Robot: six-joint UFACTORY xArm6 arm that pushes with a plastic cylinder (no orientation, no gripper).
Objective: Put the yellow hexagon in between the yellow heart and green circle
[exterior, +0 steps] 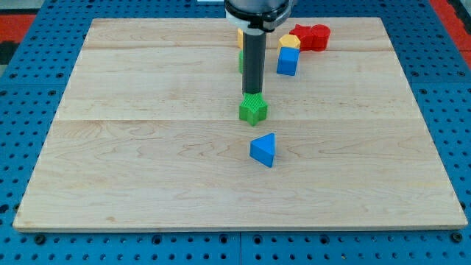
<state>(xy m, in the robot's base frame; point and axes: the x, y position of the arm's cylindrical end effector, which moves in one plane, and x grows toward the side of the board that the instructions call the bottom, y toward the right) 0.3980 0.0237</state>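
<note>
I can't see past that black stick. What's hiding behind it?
Behind the rod peek a yellow block and a green block, both mostly covered, so their shapes are unclear. My tip sits at the green star.

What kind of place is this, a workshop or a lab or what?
Probably a robotics lab bench: a wooden board on a blue perforated mounting table, small coloured blocks such as the blue triangle, and my tip touching the green block.

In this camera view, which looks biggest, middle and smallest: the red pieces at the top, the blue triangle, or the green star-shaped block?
1. Red pieces, the widest patch.
2. Blue triangle and green star-shaped block look about alike; the triangle sits nearer the view's bottom, so I won't rank them.
</note>
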